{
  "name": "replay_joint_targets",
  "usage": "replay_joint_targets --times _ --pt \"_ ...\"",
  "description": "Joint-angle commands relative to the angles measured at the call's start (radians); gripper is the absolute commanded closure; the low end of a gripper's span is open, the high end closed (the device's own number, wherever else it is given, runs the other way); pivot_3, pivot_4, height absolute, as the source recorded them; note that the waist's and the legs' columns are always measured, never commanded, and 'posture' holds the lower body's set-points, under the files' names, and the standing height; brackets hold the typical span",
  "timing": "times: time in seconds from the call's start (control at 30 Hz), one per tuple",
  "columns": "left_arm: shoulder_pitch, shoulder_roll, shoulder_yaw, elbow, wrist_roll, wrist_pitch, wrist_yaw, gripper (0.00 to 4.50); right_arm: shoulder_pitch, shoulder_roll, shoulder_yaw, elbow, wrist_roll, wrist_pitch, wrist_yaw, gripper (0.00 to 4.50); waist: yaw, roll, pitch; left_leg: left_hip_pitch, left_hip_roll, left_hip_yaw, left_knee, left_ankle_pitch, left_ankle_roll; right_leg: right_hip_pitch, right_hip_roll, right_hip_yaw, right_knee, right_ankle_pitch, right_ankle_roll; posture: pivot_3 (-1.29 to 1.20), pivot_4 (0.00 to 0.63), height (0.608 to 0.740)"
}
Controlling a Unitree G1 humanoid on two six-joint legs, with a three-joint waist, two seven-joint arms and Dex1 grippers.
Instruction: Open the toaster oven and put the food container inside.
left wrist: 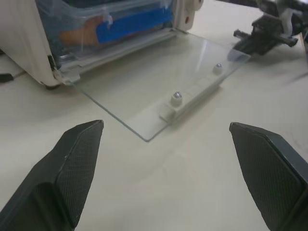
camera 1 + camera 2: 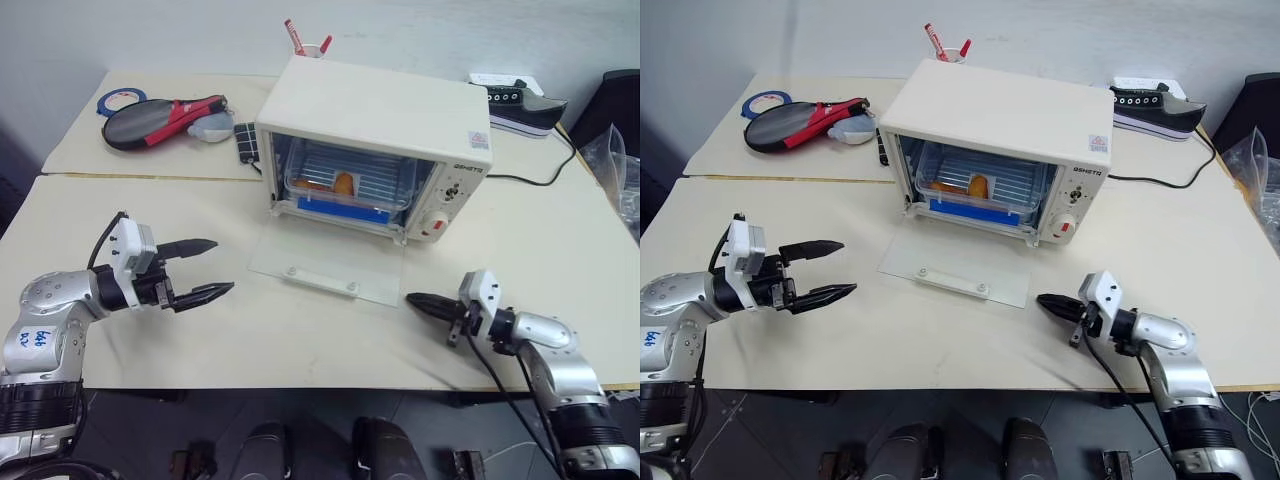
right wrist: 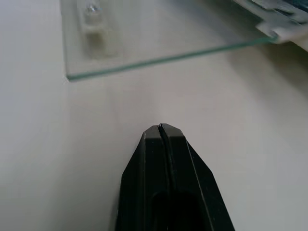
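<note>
Clear plastic food container [image 2: 330, 186] is sitting inside the toaster oven [image 2: 375, 150], light, slick; I'd be gripping its blue clip edges. Left tool [image 2: 203, 269] gaping at 9 o'clock, right tool [image 2: 420, 302] pinched together.

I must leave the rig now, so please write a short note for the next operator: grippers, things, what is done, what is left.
Left gripper: open, empty, over the table left of the glass door.
Right gripper: shut, empty, near the door's right corner.
Toaster oven: door folded down flat.
Food container: inside on the rack.
Done: oven opened, container in.
Left: nothing for the task; the door is not closed.
</note>
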Motion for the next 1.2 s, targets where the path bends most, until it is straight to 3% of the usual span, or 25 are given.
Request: replay_joint_targets --times 0.03,0.2,0.57,0.7,0.8,0.9,1.07,1.2 --pt "0.007 -0.018 0.031 -0.054 -0.044 0.03 0.045 0.04 -0.021 0.02 -0.019 -0.069 0.068 0.013 0.016 4.5 0.0 0.0 0.0 0.0 0.0 0.0 0.0 0.0 0.0 0.0 0.0 0.0 0.0 0.0 0.0 0.0 0.15 0.74" --pt "-0.038 -0.042 0.071 -0.033 -0.038 -0.032 0.107 0.04 -0.055 0.041 -0.047 -0.135 0.116 0.046 -0.02 4.5 -0.001 0.0 0.0 0.0 0.0 0.0 0.0 0.0 0.0 0.0 0.0 0.0 0.0 0.0 0.0 0.0 0.15 0.74" --pt "-0.002 -0.025 0.092 -0.039 -0.093 0.054 0.091 0.04 -0.114 0.094 -0.171 -0.272 0.278 0.15 -0.184 4.5 -0.001 0.001 0.0 0.0 0.0 0.0 0.0 0.0 0.0 -0.001 0.0 0.0 0.0 0.0 0.0 0.0 0.15 0.74" --pt "0.029 -0.022 0.071 -0.014 -0.037 0.016 0.11 0.04 -0.156 0.068 -0.217 -0.302 0.375 0.245 -0.208 4.5 -0.001 0.001 0.001 0.0 0.0 0.0 0.0 0.0 -0.001 -0.001 0.0 0.0 0.0 0.0 0.0 0.0 0.15 0.74" --pt "0.052 -0.028 0.056 -0.015 0.014 -0.047 0.123 0.04 -0.072 -0.01 -0.238 -0.331 0.366 0.276 -0.148 4.5 0.009 0.001 0.001 -0.001 -0.001 0.0 0.0 0.0 0.0 -0.001 0.0 0.0 0.0 0.0 0.0 0.0 0.15 0.74" --pt "0.103 -0.022 0.053 -0.038 0.031 -0.067 0.114 0.0 0.054 -0.061 -0.231 -0.411 0.348 0.27 -0.099 3.89 0.016 0.001 0.0 -0.002 -0.001 0.0 0.0 -0.002 0.001 -0.001 0.0 0.0 -0.002 0.0 0.0 0.0 0.15 0.74" --pt "0.194 -0.022 0.082 -0.076 0.037 -0.089 0.128 0.0 0.292 -0.077 -0.213 -0.537 0.281 0.193 -0.03 2.23 0.016 0.002 0.0 -0.001 0.0 0.001 0.0 -0.002 0.001 -0.001 0.0 0.001 -0.001 0.0 0.0 0.0 0.15 0.74" --pt "0.274 -0.023 0.081 -0.117 0.07 -0.153 0.123 0.0 0.359 -0.072 -0.169 -0.548 0.218 0.112 0.012 0.85 0.005 0.003 0.0 0.001 0.0 0.003 -0.001 -0.003 0.001 -0.001 0.0 0.003 -0.001 0.0 0.0 0.0 0.15 0.74"
